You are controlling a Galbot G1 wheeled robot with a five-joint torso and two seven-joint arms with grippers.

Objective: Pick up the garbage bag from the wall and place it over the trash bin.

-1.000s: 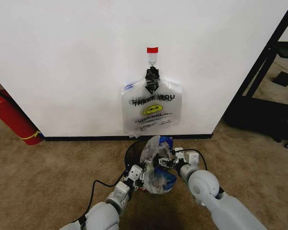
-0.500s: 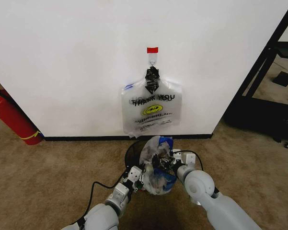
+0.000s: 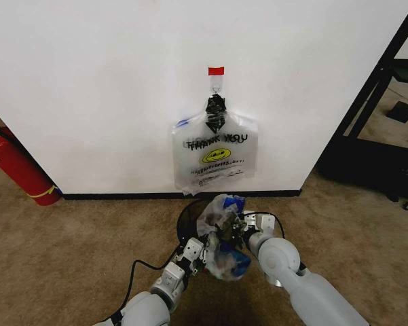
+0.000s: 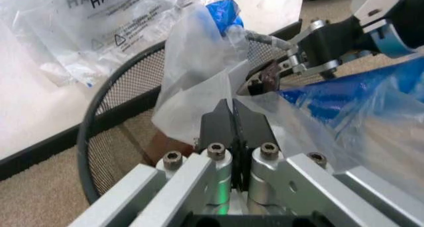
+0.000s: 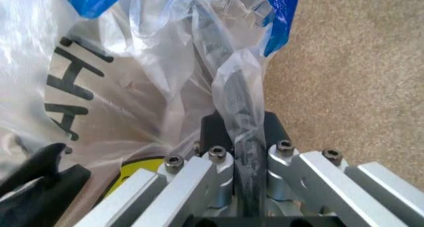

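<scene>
Garbage bag (image 3: 223, 238) lowered nearer trash bin (image 3: 187, 219); left pincer (image 4: 233, 109), right pincer (image 5: 240, 118) both clamped on it.

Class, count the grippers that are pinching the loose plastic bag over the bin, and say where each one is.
2. The left gripper is shut on the garbage bag at the trash bin's near side; the right gripper is shut on a twisted strand of it, opposite.

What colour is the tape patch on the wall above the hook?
Red. The tape patch shows best in the head view, on the white wall.
</scene>
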